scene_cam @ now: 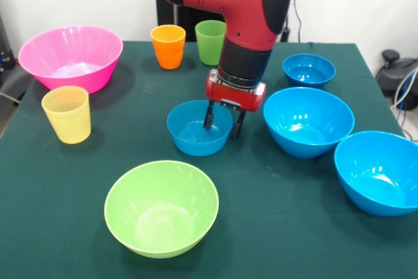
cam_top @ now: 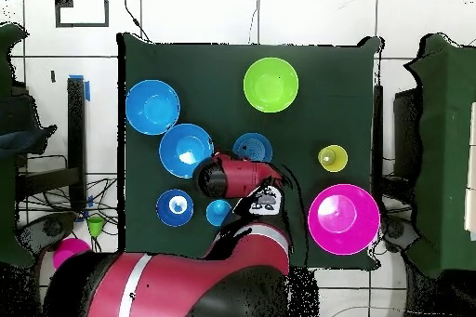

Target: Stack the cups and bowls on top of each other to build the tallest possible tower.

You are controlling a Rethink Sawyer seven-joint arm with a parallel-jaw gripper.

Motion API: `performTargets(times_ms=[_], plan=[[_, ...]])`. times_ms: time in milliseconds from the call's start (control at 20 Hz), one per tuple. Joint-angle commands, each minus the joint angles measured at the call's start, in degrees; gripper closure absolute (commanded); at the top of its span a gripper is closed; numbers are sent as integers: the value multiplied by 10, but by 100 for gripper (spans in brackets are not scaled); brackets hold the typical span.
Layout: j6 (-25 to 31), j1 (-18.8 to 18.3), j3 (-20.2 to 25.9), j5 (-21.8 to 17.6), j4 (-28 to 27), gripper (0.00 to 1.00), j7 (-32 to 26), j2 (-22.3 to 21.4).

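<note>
Early in the stacking: no tower yet, cups and bowls scattered singly across the table point(scene_cam: 52, 181). Gripper point(scene_cam: 224, 123) down at the small blue bowl point(scene_cam: 196, 132) mid-table, fingers spread astride its right rim, not yet pinching. Next, probably: close on rim, lift straight.

A dark green cloth point(scene_cam: 59, 187) covers the table; black cables point(scene_cam: 400, 86) lie off its edge at 3 o'clock.
</note>
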Motion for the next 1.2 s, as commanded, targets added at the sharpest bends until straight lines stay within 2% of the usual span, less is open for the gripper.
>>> performTargets(times_ms=[50,200,550,850,1050,1200], plan=[[34,16,50,28,61,0,102,4],[55,-4,77,31,74,0,85,-23],[108,-10,93,39,83,0,63,-75],[144,11,75,44,88,0,69,-115],[123,20,66,37,89,0,74,-119],[136,23,63,44,93,0,82,-125]])
